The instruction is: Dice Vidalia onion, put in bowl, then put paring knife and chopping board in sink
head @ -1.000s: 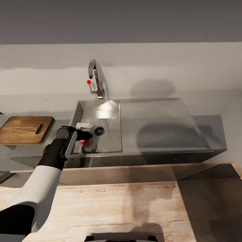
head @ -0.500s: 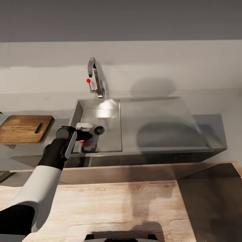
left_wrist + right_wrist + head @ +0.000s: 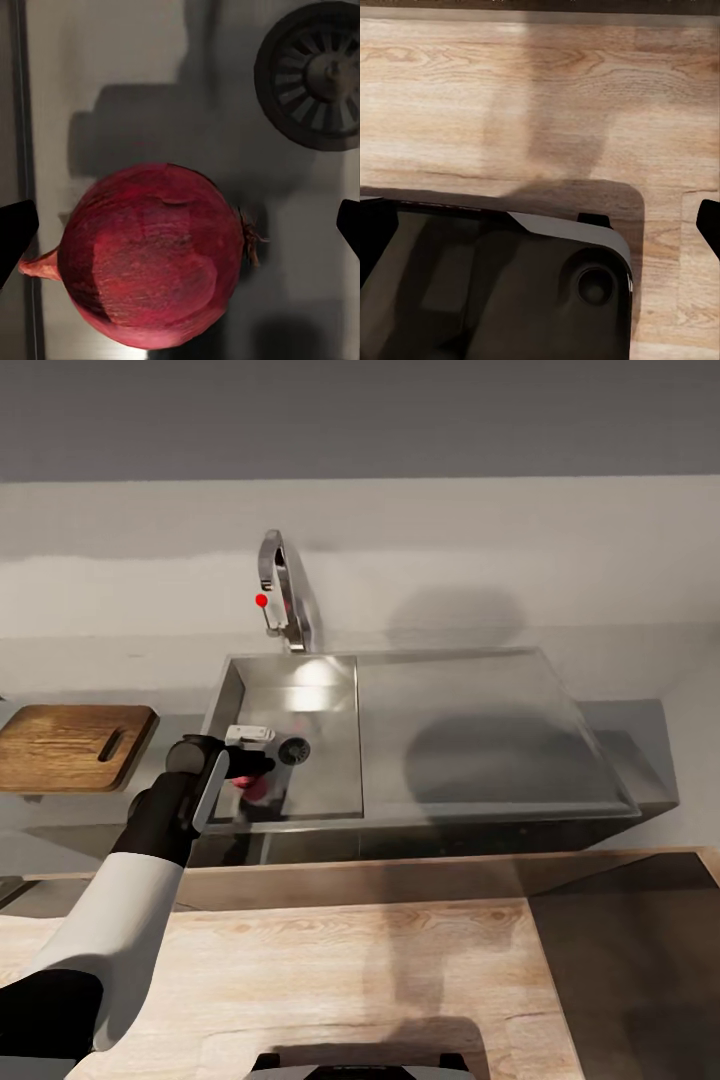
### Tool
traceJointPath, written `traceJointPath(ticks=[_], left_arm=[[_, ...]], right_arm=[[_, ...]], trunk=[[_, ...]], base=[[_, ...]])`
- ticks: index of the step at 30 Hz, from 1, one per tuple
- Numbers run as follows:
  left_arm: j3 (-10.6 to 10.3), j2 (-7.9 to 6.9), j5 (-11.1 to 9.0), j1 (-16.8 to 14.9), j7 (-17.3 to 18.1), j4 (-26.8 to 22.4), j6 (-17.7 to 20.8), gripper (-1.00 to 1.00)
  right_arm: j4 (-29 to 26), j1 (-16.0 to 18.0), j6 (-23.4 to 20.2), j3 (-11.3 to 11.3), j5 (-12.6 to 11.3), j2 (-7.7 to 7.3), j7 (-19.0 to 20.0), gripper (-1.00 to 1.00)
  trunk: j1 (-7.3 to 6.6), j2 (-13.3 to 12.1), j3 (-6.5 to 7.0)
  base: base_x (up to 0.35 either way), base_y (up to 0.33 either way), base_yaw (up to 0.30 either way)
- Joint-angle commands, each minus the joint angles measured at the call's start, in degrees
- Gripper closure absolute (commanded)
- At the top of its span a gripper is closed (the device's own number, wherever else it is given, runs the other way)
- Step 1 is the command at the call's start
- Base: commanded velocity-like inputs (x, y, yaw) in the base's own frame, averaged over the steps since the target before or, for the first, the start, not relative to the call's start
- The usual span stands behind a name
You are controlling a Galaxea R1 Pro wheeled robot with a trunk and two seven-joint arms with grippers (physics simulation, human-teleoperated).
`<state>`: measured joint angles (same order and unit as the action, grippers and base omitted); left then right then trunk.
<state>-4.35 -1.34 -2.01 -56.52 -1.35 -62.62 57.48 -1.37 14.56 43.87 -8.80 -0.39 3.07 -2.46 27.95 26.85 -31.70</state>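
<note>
A dark red onion (image 3: 154, 255) lies on the floor of the grey steel sink (image 3: 320, 705), beside the round drain (image 3: 315, 75). My left gripper (image 3: 180, 229) hangs just above it, open, one fingertip (image 3: 15, 232) on either side of the onion without touching it. From the head view the left gripper (image 3: 250, 765) is over the basin's near left corner, and the onion (image 3: 256, 788) peeks out red beneath it. The wood-grain chopping board (image 3: 70, 745) lies on the countertop (image 3: 640, 730) left of the sink. My right gripper (image 3: 540, 225) is open, down by the robot's base. The paring knife and bowl are out of view.
The chrome tap (image 3: 283, 595) with its red knob stands behind the basin. A flat drainboard (image 3: 470, 720) stretches to the basin's right. Below the counter's front edge runs a light wood floor (image 3: 547, 90), with the robot's dark base (image 3: 495, 292) on it.
The whole head view has shifted slightly, so the camera moved. The left gripper stays over the onion in the same place; nothing was grasped or released.
</note>
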Motion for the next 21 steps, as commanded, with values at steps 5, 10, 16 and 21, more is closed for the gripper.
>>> traceJointPath(ticks=[5, 10, 16, 21], left_arm=[[-0.1, -0.05, -0.2, -0.1, -0.1, 0.1, 0.2, -1.00], [-0.1, -0.06, -0.2, -0.1, -0.1, 0.1, 0.2, -1.00], [-0.1, -0.04, -0.2, -0.1, -0.1, 0.1, 0.3, -1.00], [-0.1, -0.06, -0.2, -0.1, -0.1, 0.2, 0.3, -1.00]], right_arm=[[0.1, 0.0, 0.2, -0.3, 0.0, 0.01, -0.3, -1.00], [0.1, 0.0, 0.2, -0.3, 0.0, 0.04, -0.2, -1.00], [0.1, 0.0, 0.2, -0.3, 0.0, 0.03, -0.2, -1.00], [0.1, 0.0, 0.2, -0.3, 0.0, 0.03, -0.2, -1.00]], trunk=[[0.03, 0.1, -0.07], [0.03, 0.1, -0.07], [0.03, 0.1, -0.08], [0.03, 0.1, -0.22]], base=[[0.017, 0.000, 0.000], [0.002, 0.000, 0.000], [0.000, 0.000, 0.000], [0.000, 0.000, 0.000]])
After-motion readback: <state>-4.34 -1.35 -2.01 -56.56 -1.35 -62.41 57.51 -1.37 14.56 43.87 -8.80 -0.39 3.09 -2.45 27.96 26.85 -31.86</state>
